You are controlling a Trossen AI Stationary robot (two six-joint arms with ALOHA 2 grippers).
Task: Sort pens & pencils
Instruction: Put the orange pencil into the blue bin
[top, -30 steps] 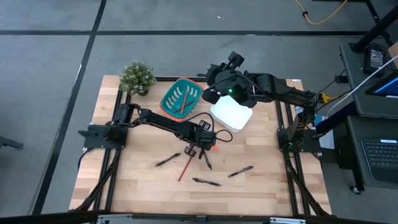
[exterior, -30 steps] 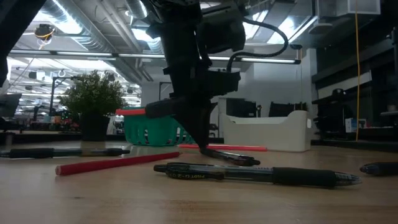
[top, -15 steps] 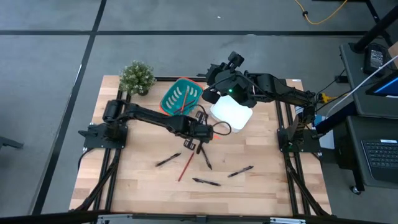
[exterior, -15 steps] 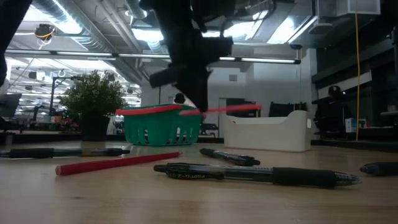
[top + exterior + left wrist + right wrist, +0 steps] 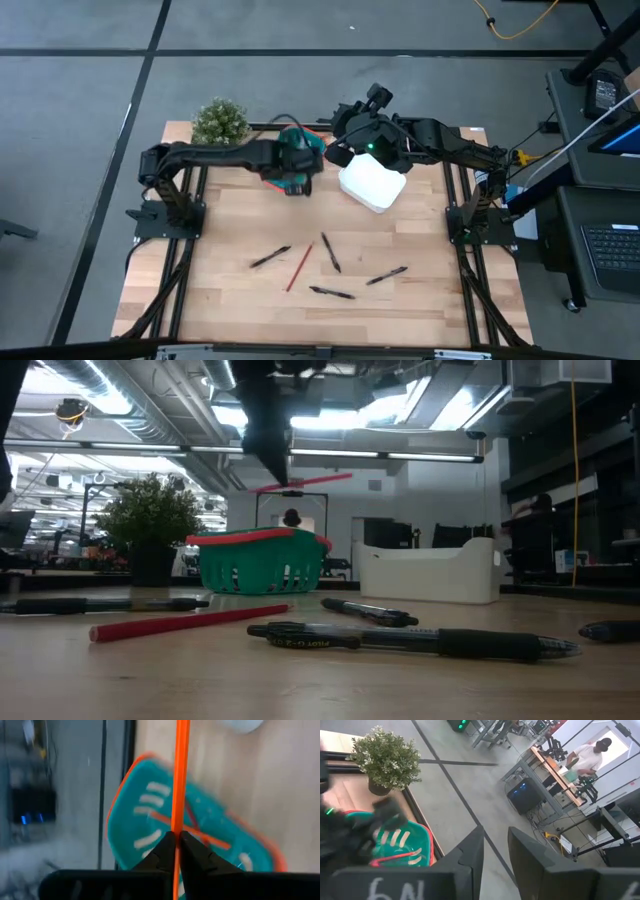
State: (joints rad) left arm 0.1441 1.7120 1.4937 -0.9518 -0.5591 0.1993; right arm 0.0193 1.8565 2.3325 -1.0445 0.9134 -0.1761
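green basket mostly hidden, perhaps blurred

We take this for a robotics lab or open workshop hall. The pale wooden plank surface sits on a dark metal frame over grey concrete floor marked with black tape lines. Across the room we see long ceiling strip lights and exposed silver ducting. Beyond the surface stand further metal-framed workbenches with cabling and a dark computer tower, where a person in a white shirt works.
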